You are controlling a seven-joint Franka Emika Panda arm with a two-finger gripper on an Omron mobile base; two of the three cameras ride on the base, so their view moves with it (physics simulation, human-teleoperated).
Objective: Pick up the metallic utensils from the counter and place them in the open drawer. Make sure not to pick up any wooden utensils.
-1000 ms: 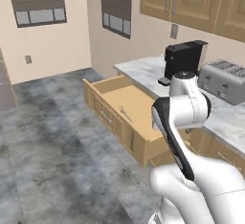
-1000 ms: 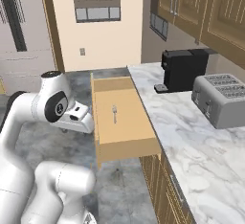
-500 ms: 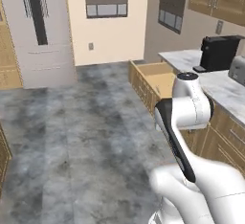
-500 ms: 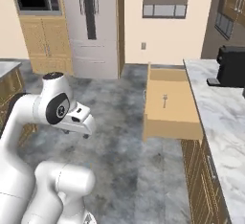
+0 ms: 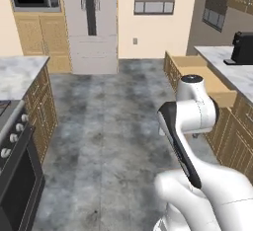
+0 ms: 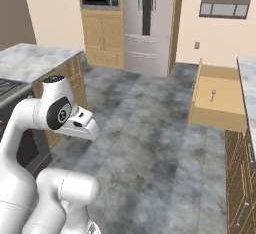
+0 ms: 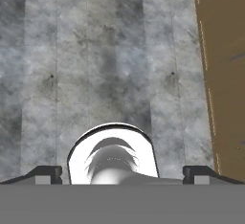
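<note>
We are between deliveries: the open drawer (image 6: 218,97) stands pulled out from the cabinets on the right, and the counter (image 5: 19,73) with the cooktop lies across the room on the left, near the microwave and the refrigerator (image 5: 90,22). One small silvery utensil (image 6: 213,94) already lies in the drawer; it is too small for us to tell which of the two it is. Its long axis seems to run front to back along the drawer, though which end leads we cannot tell.

Our gripper (image 7: 122,172) hangs over bare grey floor with its finger tips spread wide apart and nothing between them.

By our reckoning, the next move calls for backing away down the aisle, along the right-hand cabinets, and then finding the remaining metallic utensil, steering clear of the wooden-handled spoons.
</note>
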